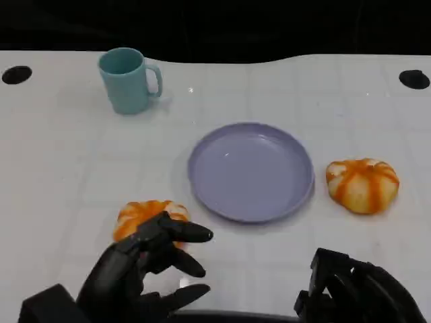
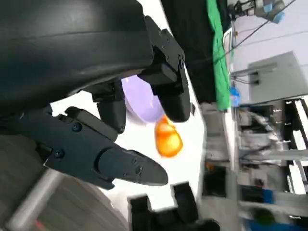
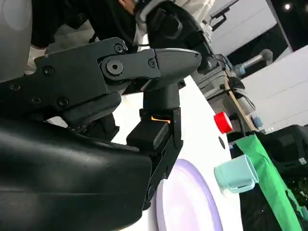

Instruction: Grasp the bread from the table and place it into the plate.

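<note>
The left hand (image 1: 145, 266) holds nothing, its fingers (image 1: 192, 234) spread apart and reaching over the near edge of an orange bread roll (image 1: 145, 214) just ahead of it; contact cannot be judged. Beyond and to its right lies the empty lavender plate (image 1: 250, 171). A second bread roll (image 1: 362, 184) sits ahead of the right hand (image 1: 353, 289), whose fingers curl inward around nothing.

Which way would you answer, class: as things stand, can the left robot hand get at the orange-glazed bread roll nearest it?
Probably yes. The left robot hand hovers open just before the orange-glazed bread roll, fingers over its near edge, and nothing lies between them.
</note>
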Motion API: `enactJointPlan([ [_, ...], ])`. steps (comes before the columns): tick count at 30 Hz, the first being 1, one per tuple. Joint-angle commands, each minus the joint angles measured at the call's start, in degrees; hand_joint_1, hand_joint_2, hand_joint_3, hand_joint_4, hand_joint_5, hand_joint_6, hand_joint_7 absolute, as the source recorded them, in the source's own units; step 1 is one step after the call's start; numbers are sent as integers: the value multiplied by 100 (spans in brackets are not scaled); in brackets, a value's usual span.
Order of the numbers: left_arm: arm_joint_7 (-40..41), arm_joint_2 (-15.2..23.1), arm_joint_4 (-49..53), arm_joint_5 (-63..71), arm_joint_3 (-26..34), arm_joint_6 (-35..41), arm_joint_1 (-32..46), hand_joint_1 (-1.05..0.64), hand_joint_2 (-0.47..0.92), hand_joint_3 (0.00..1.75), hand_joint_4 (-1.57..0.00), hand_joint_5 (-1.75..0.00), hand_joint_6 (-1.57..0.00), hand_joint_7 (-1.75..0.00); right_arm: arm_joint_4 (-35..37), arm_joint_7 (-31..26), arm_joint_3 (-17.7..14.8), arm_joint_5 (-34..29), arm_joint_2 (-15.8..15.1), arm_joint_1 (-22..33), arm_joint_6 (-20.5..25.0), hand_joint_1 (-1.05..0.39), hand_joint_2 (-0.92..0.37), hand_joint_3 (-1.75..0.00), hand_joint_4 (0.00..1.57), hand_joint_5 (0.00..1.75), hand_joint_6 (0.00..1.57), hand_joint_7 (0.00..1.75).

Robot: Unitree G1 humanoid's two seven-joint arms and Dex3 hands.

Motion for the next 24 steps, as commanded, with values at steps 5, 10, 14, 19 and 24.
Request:
enactJointPlan([
  [5, 761, 549, -1071, 1540, -45, 573, 16, -50, 92, 7, -34, -92, -50, -20, -59, 19, 6, 23, -18, 8, -40, -69, -92, -26, 85, 160, 77, 136],
  [10, 1006, 854, -1539, 2527, -92, 896, -29, -53, 92, 3, -29, -85, -47, -12, -106, -43, 20, 23, -18, 24, 11, -70, -92, -25, 86, 161, 78, 138],
  [14, 1120, 1243, -2036, 4082, -273, 1257, -115, -63, 92, 8, -31, -59, -40, -2, -136, -91, 51, -9, -23, 12, 18, -70, -92, -25, 85, 163, 77, 139],
  [19, 1082, 1417, -2221, 5194, -549, 1571, -297, -67, 92, 2, -32, -45, -33, 0, -139, -119, 66, -25, -42, -6, 5, -70, -92, -26, 85, 163, 76, 141],
  [24, 729, 1547, -2256, 6215, -873, 1972, -581, -71, 91, 1, -26, -39, -26, 0, -154, -144, 58, -24, -52, -7, 18, -71, -92, -26, 85, 163, 76, 141],
])
